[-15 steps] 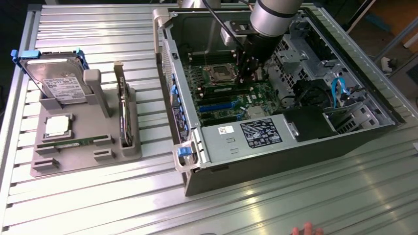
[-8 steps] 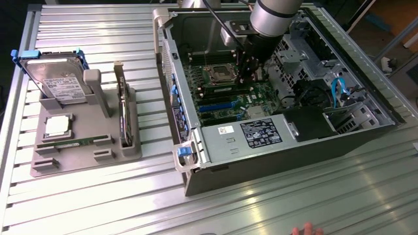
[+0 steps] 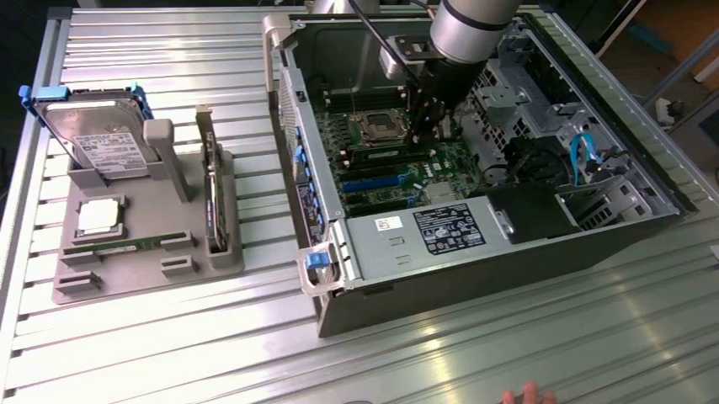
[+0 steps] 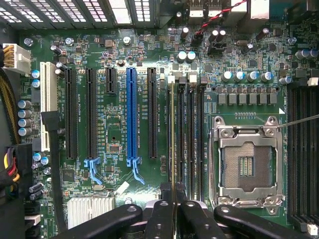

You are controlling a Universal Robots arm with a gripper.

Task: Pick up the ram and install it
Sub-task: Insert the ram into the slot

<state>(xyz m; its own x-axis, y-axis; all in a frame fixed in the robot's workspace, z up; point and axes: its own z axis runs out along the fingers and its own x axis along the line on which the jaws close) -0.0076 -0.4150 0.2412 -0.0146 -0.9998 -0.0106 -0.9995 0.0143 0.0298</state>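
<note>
My gripper reaches down into the open computer case, just above the green motherboard beside the processor socket. In the wrist view its black fingers are shut on the ram, which I see edge-on as a thin yellowish-green line. The ram runs along the outermost of several black memory slots, between the long black expansion slot and the empty processor socket. I cannot tell whether it is seated in the slot or just above it.
On the exterior view's left, a grey holder carries a hard drive, an upright expansion card, a silver processor chip and a green strip. A person's fingertips show at the table's near edge.
</note>
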